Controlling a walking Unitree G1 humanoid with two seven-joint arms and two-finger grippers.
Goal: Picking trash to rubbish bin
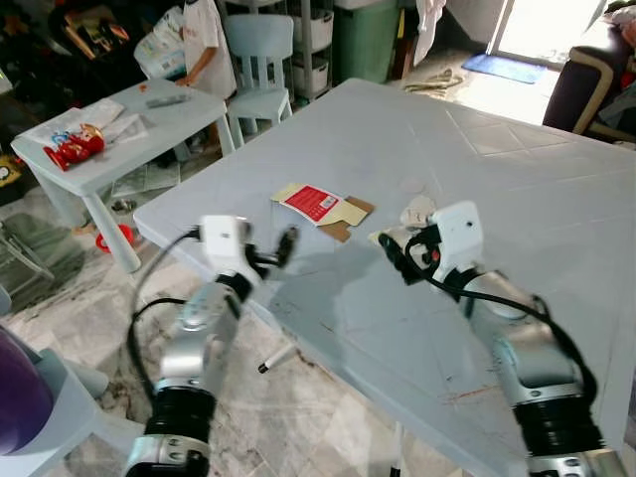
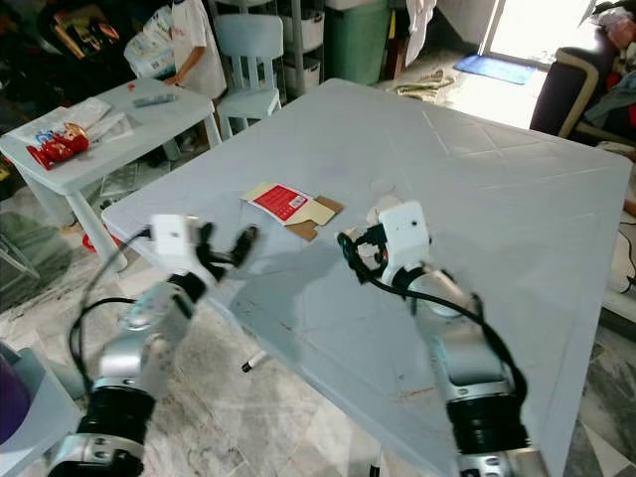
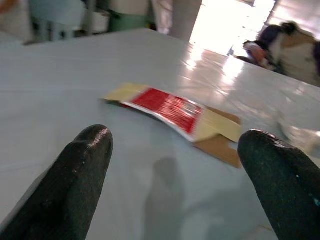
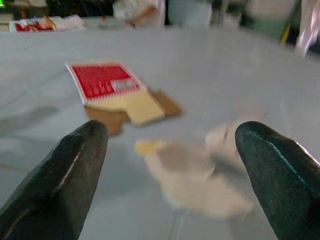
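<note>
- Left gripper (image 3: 172, 170): fingers spread wide, nothing between them. It hovers at the near edge of the surface (image 1: 517, 189).
- Flattened red-and-yellow carton (image 3: 172, 111) lies flat ahead of the left fingers, well apart from the tips and centred in the gap. Looks like a line-up for a grasp, not contact yet.
- Right gripper (image 4: 170, 175): fingers also spread, empty. Crumpled white tissue (image 4: 200, 182) sits on the surface between and just beyond the two tips. The carton is further out, toward the left finger's side.
- Judgement: each arm is aimed at its own piece of trash, so the wide opening makes sense; both pieces are low and flat, and the fingers need to straddle them.
- Carton's brown flap (image 1: 343, 230) sticks out on the near side, probably the easiest edge to pinch, since the rest lies flush on the surface.
- Tissue is blurred in the right wrist view; its exact outline is hard to tell.
- Green bin (image 1: 366, 40) stands beyond the far edge of the surface, well apart from both grippers. Nothing picked up yet; task looks at an early stage.
</note>
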